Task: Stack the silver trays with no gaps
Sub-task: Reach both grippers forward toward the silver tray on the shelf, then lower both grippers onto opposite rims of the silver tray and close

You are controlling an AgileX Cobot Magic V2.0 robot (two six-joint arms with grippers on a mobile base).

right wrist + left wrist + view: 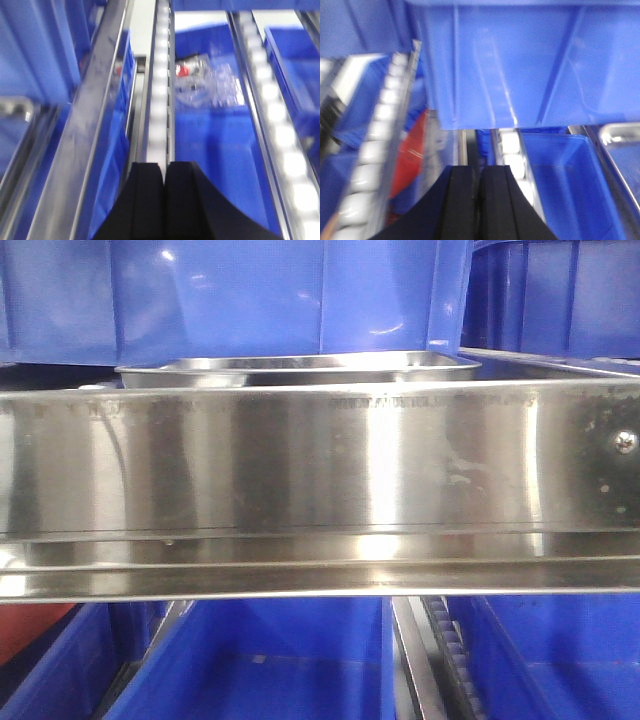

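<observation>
Item: shallow shiny stainless-steel tray [300,368], sitting behind the long brushed-steel rail [300,460], beneath a blue plastic bin [250,290]. My left gripper [479,200] and right gripper [165,200]: both clenched, empty. Stacking, I judge, not begun.

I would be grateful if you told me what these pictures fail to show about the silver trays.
Front view: the shelf rail hides all but the rim of the silver tray, so whether several are stacked is unclear.
Left wrist view: the same tray is blurred and cut off by the right edge.
Right wrist view: blur makes what is in the clear bag unreadable.
</observation>
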